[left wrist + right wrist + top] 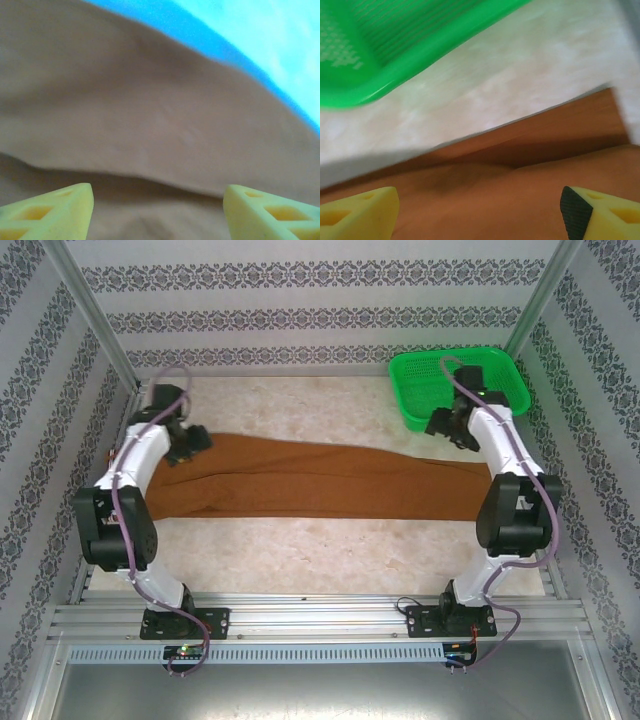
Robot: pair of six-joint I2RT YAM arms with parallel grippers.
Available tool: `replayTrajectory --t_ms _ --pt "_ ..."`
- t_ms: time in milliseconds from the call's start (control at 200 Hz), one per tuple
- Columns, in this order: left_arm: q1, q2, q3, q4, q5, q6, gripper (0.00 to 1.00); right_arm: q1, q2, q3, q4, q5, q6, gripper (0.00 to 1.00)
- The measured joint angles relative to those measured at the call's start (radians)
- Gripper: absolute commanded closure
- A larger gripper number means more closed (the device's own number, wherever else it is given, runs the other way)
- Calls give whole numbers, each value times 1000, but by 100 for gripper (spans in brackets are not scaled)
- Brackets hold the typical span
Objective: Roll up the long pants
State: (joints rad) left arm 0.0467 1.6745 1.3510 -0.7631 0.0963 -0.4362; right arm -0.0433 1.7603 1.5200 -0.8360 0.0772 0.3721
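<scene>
The long pants [310, 478] lie flat across the table, rust-brown, waist end at the left and leg ends at the right. My left gripper [190, 443] hovers just over the waist end, open; its yellow fingers [55, 210] stand wide apart above a fold in the cloth [150, 125]. At the far right my right gripper [448, 430] is over the leg ends. It is open too, with its fingertips [597, 212] spread above the pants [510, 200] near their back edge. Nothing is held between either pair of jaws.
A green plastic basket [458, 388] stands at the back right corner, right behind the right gripper, and its rim [395, 80] is close by. The pale marbled tabletop [320, 550] lies bare in front of the pants. Patterned walls enclose the table.
</scene>
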Motion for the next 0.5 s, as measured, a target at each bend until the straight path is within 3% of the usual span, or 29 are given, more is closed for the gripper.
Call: replayTrajectory --t_ms 120,320,500 --pt "-123 -3 -64 -61 34 57 27 55 0 -43 -35 -62 -30 16" --pt "-166 5 -99 -129 50 111 27 108 6 -55 -74 -129 -48 19" --pt "-198 76 -102 -146 50 116 32 158 86 67 -93 -218 -38 27"
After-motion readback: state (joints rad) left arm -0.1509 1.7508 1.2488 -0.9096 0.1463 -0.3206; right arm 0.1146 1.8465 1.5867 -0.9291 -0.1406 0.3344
